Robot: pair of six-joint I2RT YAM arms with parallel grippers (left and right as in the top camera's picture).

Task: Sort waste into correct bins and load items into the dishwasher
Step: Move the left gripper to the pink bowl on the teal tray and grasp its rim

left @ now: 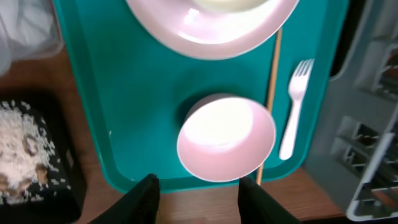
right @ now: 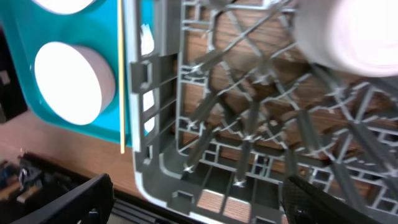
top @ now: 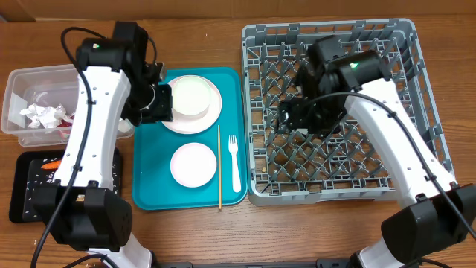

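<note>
Loading dishes: the left end effector point(left: 199, 186), fingers apart and empty, hangs by the pale pink round bowl point(left: 227, 140), mid-frame on the flat teal plastic tray point(left: 124, 93). The right end effector point(right: 198, 183), spread wide and empty, hovers over the grey lattice plastic dish rack point(top: 320, 192). Next, likely: straddle the bowl's rim and close.

Teal tray point(top: 149, 186) holds plate point(top: 202, 123), bowl point(top: 193, 164), fork point(top: 235, 164) and stick point(top: 219, 167). Left gripper point(top: 168, 103) is at the plate's left edge. Right gripper point(top: 288, 119) is over the rack point(top: 401, 89). Tub point(top: 15, 97) holds napkins point(top: 43, 115). Black tray point(top: 22, 208) holds carrot point(top: 50, 164).
</note>
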